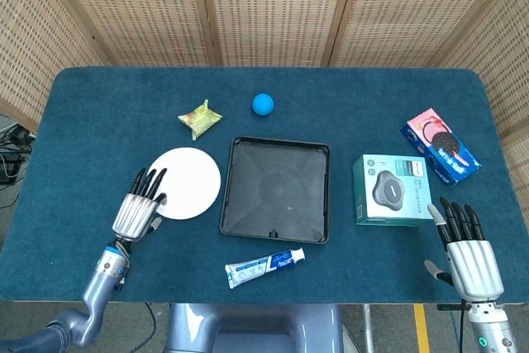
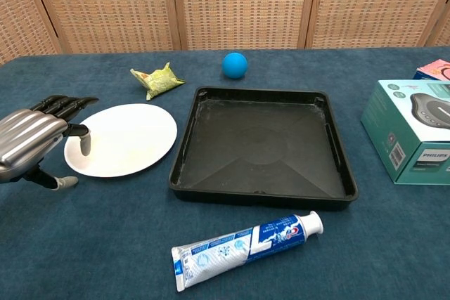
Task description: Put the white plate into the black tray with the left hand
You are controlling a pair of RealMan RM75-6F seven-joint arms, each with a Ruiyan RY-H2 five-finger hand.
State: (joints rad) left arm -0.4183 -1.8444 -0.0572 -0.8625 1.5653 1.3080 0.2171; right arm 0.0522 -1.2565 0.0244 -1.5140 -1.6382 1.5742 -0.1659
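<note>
The white plate (image 1: 185, 182) (image 2: 128, 138) lies flat on the blue table, just left of the square black tray (image 1: 276, 156) (image 2: 263, 196), which holds nothing. My left hand (image 1: 138, 208) (image 2: 31, 139) is down low at the plate's near-left edge, fingers spread and reaching over the rim. I cannot tell if they touch it. It holds nothing. My right hand (image 1: 465, 250) is held open above the front right corner, palm down, seen only in the head view.
A toothpaste tube (image 1: 265, 266) (image 2: 245, 246) lies in front of the tray. A yellow-green snack packet (image 1: 199, 117) (image 2: 158, 79) and a blue ball (image 1: 263, 104) (image 2: 235, 64) sit behind the plate and tray. A teal box (image 1: 392, 189) (image 2: 415, 130) and a biscuit pack (image 1: 440, 145) stand at the right.
</note>
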